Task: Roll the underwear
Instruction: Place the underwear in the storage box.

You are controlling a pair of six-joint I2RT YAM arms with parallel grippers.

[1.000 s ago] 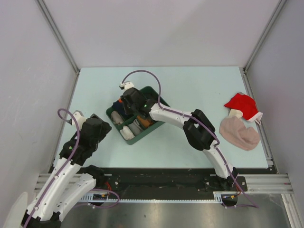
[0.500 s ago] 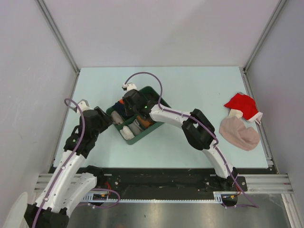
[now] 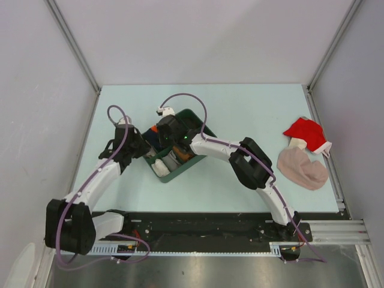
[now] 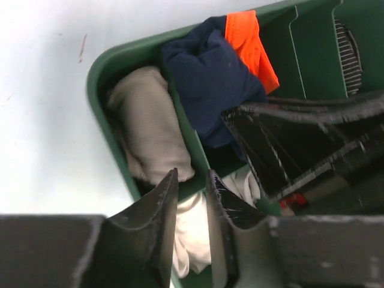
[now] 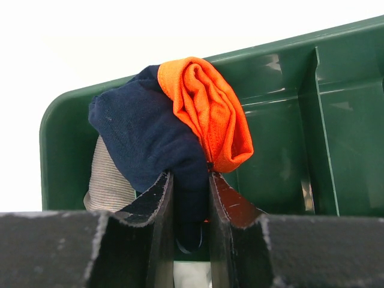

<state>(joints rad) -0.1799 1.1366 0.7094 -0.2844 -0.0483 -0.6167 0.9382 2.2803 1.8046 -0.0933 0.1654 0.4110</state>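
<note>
Pale blue-green worktop (image 3: 240, 108) is stretching out between plain grey walls, and near its middle a dark green plastic tray (image 5: 282, 120) with inner dividers is sitting at an angle. Both arms are reaching into it from the near edge. The navy-blue fabric underwear with orange trim (image 5: 150, 138) is lying bunched up in a compartment of that tray, its orange band folded over the top of the bundle. The right arm (image 3: 252, 165) is leaning in from the right, and its jaws are pinching a fold of the navy fabric, closed down to the thickness of the cloth. A beige ribbed roll of cloth (image 4: 147, 126) is resting in the next compartment, just across a divider from the underwear, and a white cloth (image 4: 192, 234) is lying nearer the left arm (image 3: 99, 174). The left jaws are standing only a narrow gap apart with their tips at the tray's wall beside the beige roll; I cannot tell whether they are gripping anything. Well off to the right, a white-trimmed red cloth (image 3: 306, 133) and a beige-pink cloth (image 3: 303, 169) are lying touching each other.
</note>
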